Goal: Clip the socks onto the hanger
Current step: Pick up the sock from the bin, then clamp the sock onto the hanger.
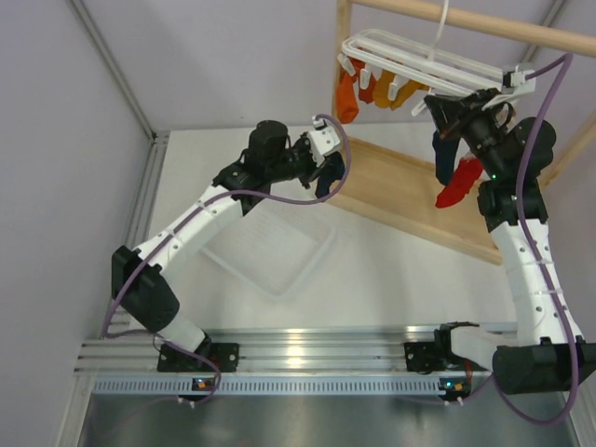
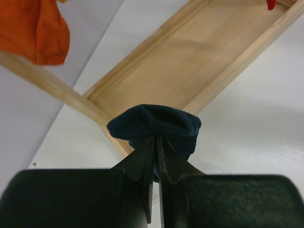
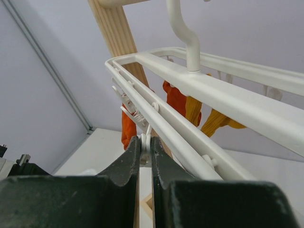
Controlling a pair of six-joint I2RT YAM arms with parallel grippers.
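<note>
My left gripper [image 1: 328, 166] is shut on the dark navy sock [image 1: 325, 181], held above the left end of the wooden rack's base. In the left wrist view the sock [image 2: 154, 123] bunches over my closed gripper [image 2: 156, 142]. The white hanger [image 1: 419, 63] hangs from the rack's top bar. My right gripper [image 1: 458, 110] is under its right end, shut on one dangling white clip [image 3: 146, 141]; the hanger frame [image 3: 199, 85] runs above the gripper [image 3: 146, 145]. The red sock [image 1: 459, 186] hangs below the hanger beside another dark piece [image 1: 443, 154]; its clip is hidden.
Orange socks [image 1: 347, 96] and yellow socks [image 1: 391, 91] hang from the hanger's left clips. The light wooden rack has a base tray [image 1: 410, 191] and an upright post [image 1: 343, 37]. A clear plastic bin [image 1: 270, 247] lies on the white table.
</note>
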